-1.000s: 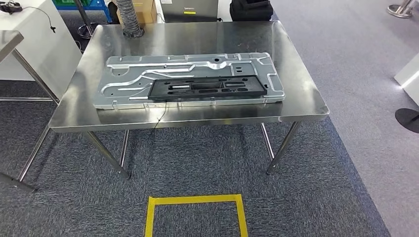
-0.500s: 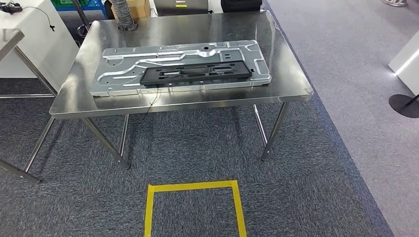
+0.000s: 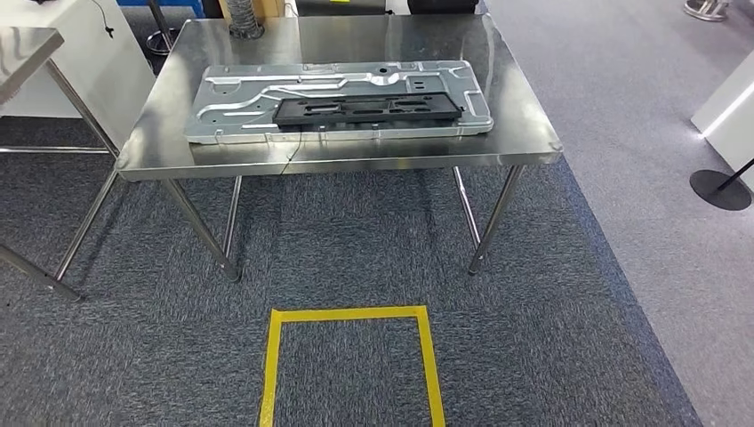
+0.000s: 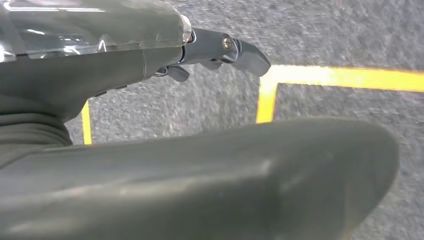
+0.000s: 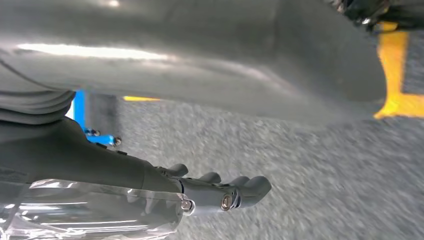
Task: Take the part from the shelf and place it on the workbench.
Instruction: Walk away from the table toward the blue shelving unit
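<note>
Looking at this against the shots from a second and half a second back, the whole picture has slid: the counter (image 3: 525, 133) sits higher and farther off, and more of the yellow tape square (image 3: 351, 313) shows. That's the camera backing away and turning a bit, not the stuff on top moving. My read: the placing is done and the robot is stepping off.

Starting nearest, with the tape square as the landmark: both arms hang low over the carpet (image 3: 356, 240) right by it. The left hand (image 4: 220, 50) holds nothing, dark fingers (image 4: 247, 55) curled loosely, tape just past them. The right hand (image 5: 225, 192) is empty too, fingers (image 5: 250, 189) bunched together, a corner of the tape off to one side.

Beyond the square is a stretch of carpet, then the steel counter on thin legs. The black part (image 3: 366, 108) lies flat on a big pressed metal panel (image 3: 240, 116), along the panel's edge nearer the square.

Further out from the square: a ribbed hose (image 3: 240, 18) at the counter's far edge, a second steel table (image 3: 27, 49) out to the left, and a round black stand base (image 3: 718, 189) on lighter floor to the right.
</note>
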{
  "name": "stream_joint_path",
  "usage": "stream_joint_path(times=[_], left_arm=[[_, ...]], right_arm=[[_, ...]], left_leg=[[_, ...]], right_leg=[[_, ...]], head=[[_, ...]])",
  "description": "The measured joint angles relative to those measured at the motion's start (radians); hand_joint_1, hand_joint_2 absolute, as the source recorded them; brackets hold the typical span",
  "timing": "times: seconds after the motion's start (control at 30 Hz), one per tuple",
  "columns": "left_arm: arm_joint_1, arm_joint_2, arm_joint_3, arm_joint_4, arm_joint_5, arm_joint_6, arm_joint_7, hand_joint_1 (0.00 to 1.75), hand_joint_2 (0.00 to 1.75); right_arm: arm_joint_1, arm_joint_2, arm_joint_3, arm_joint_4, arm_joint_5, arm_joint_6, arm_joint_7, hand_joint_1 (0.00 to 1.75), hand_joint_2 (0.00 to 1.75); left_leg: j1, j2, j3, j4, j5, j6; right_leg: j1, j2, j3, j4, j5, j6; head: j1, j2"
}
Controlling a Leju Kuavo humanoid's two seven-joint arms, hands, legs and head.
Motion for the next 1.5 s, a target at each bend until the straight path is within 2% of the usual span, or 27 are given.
stream_joint_path(times=[0.03, 0.07, 0.13, 0.2, 0.27, 0.3, 0.4, 0.47, 0.53, 0.57, 0.6, 0.67, 0.73, 0.77, 0.83, 0.9, 0.97, 1.03, 1.1, 1.13, 1.17, 1.23, 1.27, 1.33, 1.37, 1.4, 1.5], left_arm=[[0.000, 0.000, 0.000, 0.000, -0.002, 0.000, 0.000, 0.00, 0.00], [0.001, 0.000, 0.000, 0.000, -0.003, -0.001, -0.001, 0.00, 0.00], [0.001, 0.000, 0.000, 0.000, -0.006, -0.002, -0.001, 0.00, 0.00], [0.001, -0.002, 0.000, 0.000, -0.008, -0.002, -0.001, 0.00, 0.00], [0.001, -0.003, 0.000, 0.000, -0.011, -0.002, -0.002, 0.00, 0.00], [0.000, -0.003, 0.000, 0.000, -0.012, -0.002, -0.002, 0.00, 0.00], [0.001, -0.003, 0.000, 0.000, -0.013, -0.001, -0.002, 0.00, 0.00], [0.004, -0.003, 0.000, 0.000, -0.010, 0.002, 0.001, 0.00, 0.00], [0.005, -0.003, 0.000, 0.000, -0.007, 0.004, 0.004, 0.00, 0.00], [0.006, -0.003, 0.000, 0.000, -0.006, 0.005, 0.005, 0.00, 0.00], [0.006, -0.003, 0.001, 0.000, -0.006, 0.006, 0.007, 0.00, 0.00], [0.006, -0.003, 0.002, 0.000, -0.006, 0.009, 0.011, 0.00, 0.00], [0.004, -0.002, 0.002, 0.000, -0.006, 0.014, 0.015, 0.00, 0.00], [0.003, -0.002, 0.002, 0.000, -0.007, 0.016, 0.016, 0.00, 0.00], [0.000, -0.002, 0.002, 0.000, -0.010, 0.019, 0.020, 0.00, 0.00], [0.001, -0.002, 0.002, 0.000, -0.012, 0.019, 0.024, 0.00, 0.00], [0.001, -0.003, 0.002, 0.000, -0.012, 0.021, 0.029, 0.00, 0.00], [0.001, -0.003, 0.003, 0.000, -0.012, 0.022, 0.035, 0.00, 0.00], [0.002, -0.003, 0.004, 0.000, -0.012, 0.022, 0.039, 0.00, 0.87], [0.003, -0.003, 0.004, 0.000, -0.012, 0.021, 0.040, 0.00, 1.31], [0.004, -0.004, 0.004, 0.000, -0.012, 0.021, 0.041, 0.00, 1.75], [0.004, -0.004, 0.005, 0.000, -0.013, 0.020, 0.040, 0.00, 1.75], [0.003, -0.003, 0.005, 0.000, -0.014, 0.020, 0.038, 0.00, 1.75], [0.002, 0.000, 0.006, 0.000, -0.016, 0.020, 0.030, 0.00, 1.75], [0.002, 0.000, 0.006, 0.000, -0.017, 0.020, 0.027, 0.00, 1.75], [0.003, 0.000, 0.007, 0.000, -0.016, 0.020, 0.025, 0.00, 1.75], [0.003, 0.000, 0.013, 0.000, -0.013, 0.021, 0.023, 0.00, 1.75]], right_arm=[[0.001, 0.000, 0.000, 0.001, 0.000, 0.002, -0.001, 0.00, 0.00], [0.001, 0.000, 0.000, 0.002, 0.000, 0.002, -0.002, 0.00, 0.00], [0.001, -0.001, 0.000, 0.003, 0.000, 0.002, -0.004, 0.00, 0.00], [0.000, -0.003, 0.000, 0.003, 0.001, 0.002, -0.006, 0.00, 0.00], [-0.003, -0.004, 0.000, 0.003, 0.003, 0.001, -0.006, 0.00, 0.00], [-0.004, -0.004, 0.000, 0.003, 0.004, 0.001, -0.007, 0.00, 0.00], [-0.004, -0.005, 0.000, 0.004, 0.007, -0.001, -0.008, 0.00, 0.00], [-0.004, -0.005, 0.000, 0.005, 0.009, -0.001, -0.008, 0.00, 0.00], [-0.004, -0.006, 0.000, 0.005, 0.011, 0.002, -0.008, 0.00, 0.00], [-0.003, -0.006, 0.000, 0.005, 0.011, 0.004, -0.007, 0.00, 0.00], [-0.003, -0.006, 0.000, 0.005, 0.012, 0.007, -0.006, 0.00, 0.00], [-0.003, -0.006, 0.000, 0.005, 0.012, 0.013, 0.000, 0.00, 0.00], [-0.003, -0.006, 0.000, 0.006, 0.012, 0.018, 0.014, 0.00, 0.00], [-0.002, -0.005, 0.000, 0.006, 0.012, 0.021, 0.023, 0.00, 0.00], [-0.002, -0.005, 0.000, 0.008, 0.012, 0.027, 0.040, 0.00, 0.00], [-0.003, -0.006, 0.000, 0.008, 0.012, 0.029, 0.052, 0.00, 0.87], [-0.003, -0.007, 0.000, 0.008, 0.012, 0.030, 0.061, 0.00, 1.75], [-0.001, -0.008, -0.001, 0.010, 0.012, 0.033, 0.070, 0.00, 1.75], [0.000, -0.008, -0.001, 0.011, 0.011, 0.035, 0.078, 0.00, 1.75], [0.001, -0.008, -0.002, 0.011, 0.009, 0.035, 0.081, 0.00, 1.75], [0.002, -0.009, -0.003, 0.012, 0.006, 0.036, 0.081, 0.00, 1.75], [0.001, -0.010, -0.007, 0.012, -0.006, 0.041, 0.077, 0.00, 1.75], [0.001, -0.009, -0.009, 0.013, -0.011, 0.042, 0.075, 0.00, 1.75], [0.000, -0.007, -0.015, 0.014, -0.014, 0.041, 0.074, 0.00, 0.87], [0.000, -0.007, -0.017, 0.015, -0.015, 0.039, 0.074, 0.00, 0.44], [0.000, -0.007, -0.019, 0.015, -0.015, 0.038, 0.074, 0.00, 0.00], [0.001, -0.008, -0.026, 0.015, -0.019, 0.038, 0.071, 0.00, 1.31]], left_leg=[[-0.001, 0.000, -0.016, 0.001, 0.012, 0.001], [-0.001, 0.000, -0.033, 0.002, 0.025, 0.000], [-0.001, 0.001, -0.067, 0.008, 0.047, -0.004], [0.001, 0.001, -0.097, 0.020, 0.064, -0.011], [-0.001, 0.001, -0.119, 0.034, 0.077, -0.021], [-0.001, 0.001, -0.125, 0.038, 0.084, -0.027], [0.000, 0.000, -0.136, 0.043, 0.096, -0.045], [0.002, -0.004, -0.157, 0.096, 0.037, -0.054], [0.006, -0.005, -0.192, 0.214, -0.057, -0.060], [0.007, -0.005, -0.206, 0.276, -0.084, -0.062], [0.008, -0.005, -0.209, 0.317, -0.087, -0.063], [0.007, -0.005, -0.164, 0.294, -0.043, -0.058], [0.003, -0.005, -0.059, 0.150, -0.010, -0.044], [0.001, -0.004, -0.014, 0.080, -0.010, -0.038], [-0.004, -0.004, 0.023, 0.009, -0.023, -0.030], [-0.002, -0.003, 0.019, -0.005, -0.017, -0.022], [0.003, -0.001, 0.014, -0.014, -0.004, -0.011], [0.002, 0.000, 0.002, -0.014, 0.004, -0.004], [0.001, 0.000, -0.009, -0.009, 0.009, -0.004], [0.002, 0.000, -0.014, -0.005, 0.009, -0.005], [0.004, 0.000, -0.017, 0.001, 0.009, -0.006], [0.005, -0.001, -0.024, 0.020, 0.001, -0.013], [0.003, -0.003, -0.030, 0.032, -0.004, -0.017], [-0.003, -0.005, -0.041, 0.050, -0.011, -0.024], [-0.002, -0.005, -0.044, 0.052, -0.011, -0.026], [-0.002, -0.006, -0.045, 0.051, -0.010, -0.028], [0.002, -0.006, -0.045, 0.048, -0.006, -0.034]], right_leg=[[-0.002, 0.000, -0.016, 0.067, -0.046, 0.004], [-0.003, 0.001, -0.025, 0.126, -0.069, 0.007], [-0.005, 0.001, -0.001, 0.161, -0.042, 0.010], [-0.007, 0.001, 0.091, 0.059, 0.013, 0.011], [-0.005, 0.001, 0.197, -0.096, 0.009, 0.001], [-0.003, 0.002, 0.227, -0.145, -0.004, -0.006], [-0.001, 0.000, 0.223, -0.169, 0.000, -0.033], [-0.004, -0.002, 0.204, -0.172, 0.018, -0.051], [-0.001, -0.003, 0.182, -0.172, 0.036, -0.060], [0.002, -0.003, 0.170, -0.170, 0.044, -0.061], [0.004, -0.003, 0.158, -0.167, 0.052, -0.061], [0.007, -0.003, 0.136, -0.160, 0.065, -0.059], [0.011, -0.002, 0.121, -0.153, 0.074, -0.055], [0.013, -0.003, 0.116, -0.150, 0.078, -0.051], [0.014, -0.005, 0.109, -0.147, 0.087, -0.040], [0.012, -0.005, 0.105, -0.144, 0.091, -0.028], [0.010, -0.002, 0.082, -0.096, 0.054, -0.018], [0.004, 0.002, 0.026, 0.033, -0.022, -0.008], [-0.003, 0.002, -0.020, 0.147, -0.066, 0.001], [-0.006, 0.002, -0.017, 0.153, -0.060, 0.004], [-0.010, 0.002, 0.007, 0.115, -0.035, 0.010], [-0.023, 0.003, 0.087, -0.028, 0.022, 0.033], [-0.027, 0.006, 0.114, -0.084, 0.038, 0.029], [-0.027, 0.011, 0.128, -0.119, 0.038, 0.013], [-0.025, 0.012, 0.125, -0.118, 0.042, -0.001], [-0.024, 0.012, 0.123, -0.117, 0.042, 0.000], [-0.019, 0.012, 0.121, -0.116, 0.042, -0.005]], head=[[0.000, 0.000], [0.000, 0.000], [0.000, 0.000], [0.000, 0.000], [0.000, 0.000], [0.000, 0.000], [0.000, 0.000], [0.000, 0.000], [0.000, 0.000], [0.000, 0.000], [0.000, 0.000], [0.000, 0.000], [0.000, 0.000], [0.000, 0.000], [0.000, 0.000], [0.000, 0.000], [0.000, 0.000], [0.000, 0.000], [0.000, 0.000], [0.000, 0.000], [0.000, 0.000], [0.000, 0.000], [0.000, 0.000], [0.000, 0.000], [-0.001, 0.000], [-0.001, 0.000], [0.000, 0.000]])
